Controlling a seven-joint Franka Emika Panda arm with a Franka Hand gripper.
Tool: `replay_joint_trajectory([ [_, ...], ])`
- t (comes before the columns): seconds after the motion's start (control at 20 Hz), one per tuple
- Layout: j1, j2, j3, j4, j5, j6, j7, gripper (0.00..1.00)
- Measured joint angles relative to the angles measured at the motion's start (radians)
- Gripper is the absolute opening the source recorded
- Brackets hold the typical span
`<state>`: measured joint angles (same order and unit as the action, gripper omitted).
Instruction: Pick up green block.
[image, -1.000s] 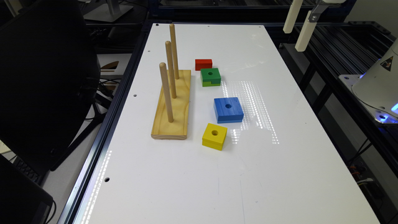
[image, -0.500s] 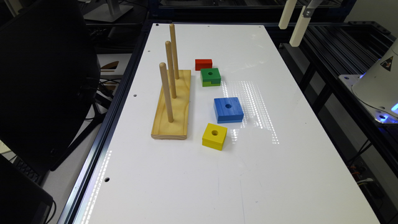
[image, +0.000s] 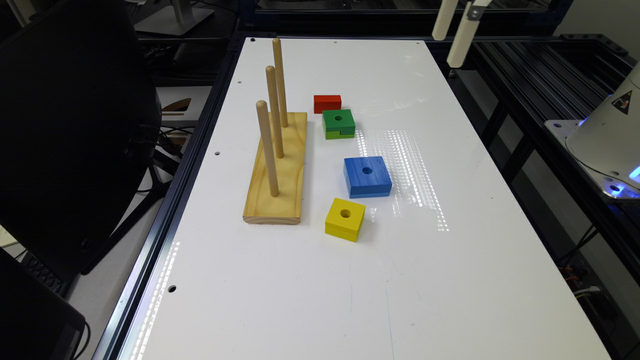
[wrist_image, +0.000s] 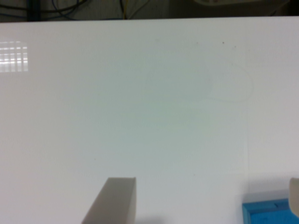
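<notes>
Green block (image: 338, 123) sits between red block (image: 327, 103) (touching?) and blue block (image: 367, 176).

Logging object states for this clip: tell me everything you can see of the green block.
The green block is a small square block, wooden by its look, with a dark green top layer over a lime-green lower one. It has a round hole in the centre of the top and a notch in its near side. It lies flat on the white table, hole up, untouched. The red block sits just behind it, the blue block nearer the camera.
</notes>
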<state>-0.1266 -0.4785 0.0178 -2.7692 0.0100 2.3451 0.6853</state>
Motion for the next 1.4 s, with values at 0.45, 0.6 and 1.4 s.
replay_joint_trajectory([
  [0.45, -0.02, 0.151, 0.0, 0.122, -0.0002, 0.012, -0.019, 1.0],
  [0.6, -0.021, 0.176, 0.0, 0.144, -0.0003, 0.012, -0.02, 1.0],
  [1.4, -0.044, 0.351, 0.0, 0.32, -0.0008, 0.012, -0.041, 1.0],
])
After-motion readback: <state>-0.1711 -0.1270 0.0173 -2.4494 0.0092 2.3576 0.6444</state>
